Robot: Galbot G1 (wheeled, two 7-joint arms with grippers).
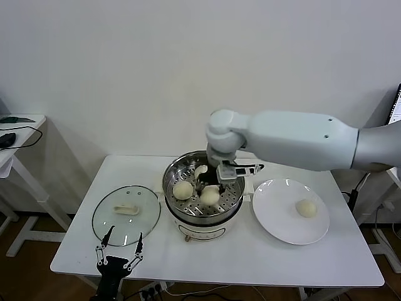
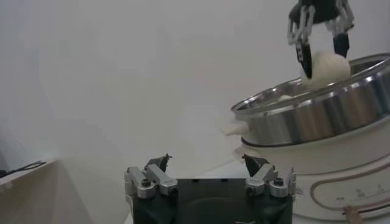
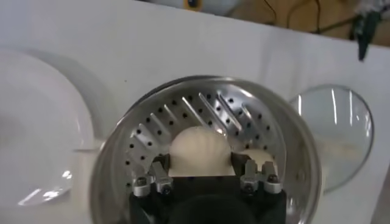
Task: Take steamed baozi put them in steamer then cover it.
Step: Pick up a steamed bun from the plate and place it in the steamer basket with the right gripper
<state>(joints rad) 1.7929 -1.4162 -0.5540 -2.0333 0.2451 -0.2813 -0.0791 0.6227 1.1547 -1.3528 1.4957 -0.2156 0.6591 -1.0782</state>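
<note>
Left gripper (image 1: 119,249) parked at the near edge of the counter (image 1: 250,257), jaws spread wide, nothing between them. Just beyond it the cover (image 1: 125,215) lies flat on the counter, handle up.

Right gripper (image 1: 212,186) reaches down into the steamer (image 1: 182,221), jaws set on either side of a steamed baozi (image 3: 197,151); that bun hangs above the perforated floor, fingers (image 2: 303,56) at its flanks. The grip is still holding.

A second baozi (image 1: 183,190) rests on the tray floor on the cover's side of the gripper.

On the gripper's other side, a white plate (image 1: 276,216) carries one baozi (image 1: 306,208).
</note>
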